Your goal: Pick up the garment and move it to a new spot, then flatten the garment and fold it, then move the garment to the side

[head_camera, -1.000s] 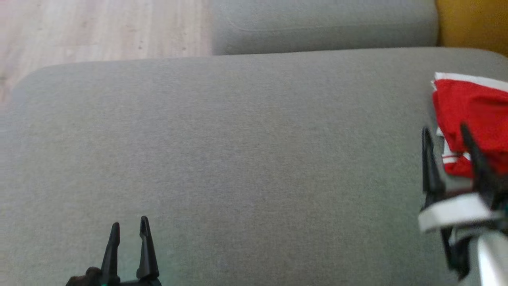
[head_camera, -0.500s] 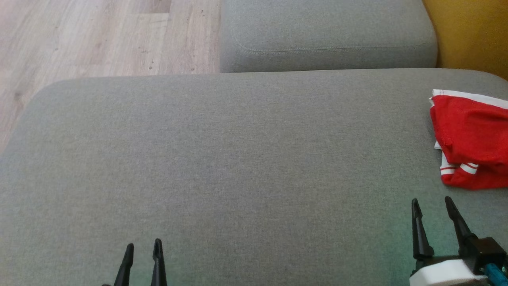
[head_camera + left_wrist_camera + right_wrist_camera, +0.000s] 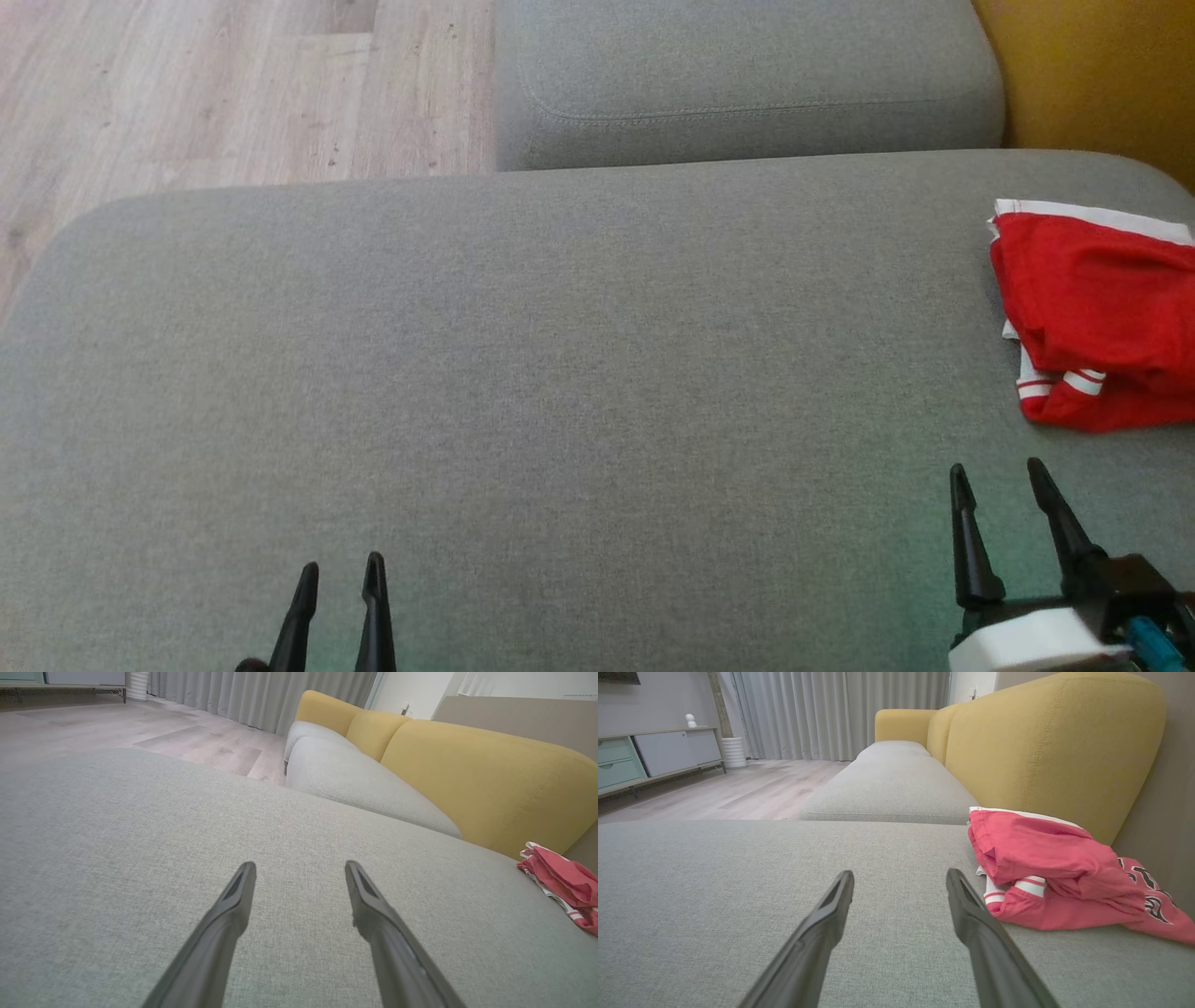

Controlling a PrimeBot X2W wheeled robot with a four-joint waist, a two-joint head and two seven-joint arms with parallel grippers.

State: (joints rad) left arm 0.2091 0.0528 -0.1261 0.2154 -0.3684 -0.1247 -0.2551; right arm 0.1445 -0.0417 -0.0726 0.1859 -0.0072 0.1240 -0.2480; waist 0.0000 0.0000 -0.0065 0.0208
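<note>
1. The red garment (image 3: 1097,317) lies in a loose, rumpled bundle at the right edge of the grey sofa seat (image 3: 560,373), near the yellow backrest (image 3: 1041,742).
2. A second ago the right end effector (image 3: 995,467) had its fingers over the garment's near edge. It has since drawn back and sits clear of the cloth, released and empty.
3. The left end effector (image 3: 343,562) is also spread and empty, well apart from the garment over bare cushion.
4. Judging by this retreat, the garment has been set aside. The task looks finished or nearly so, though the fold is untidy.
</note>
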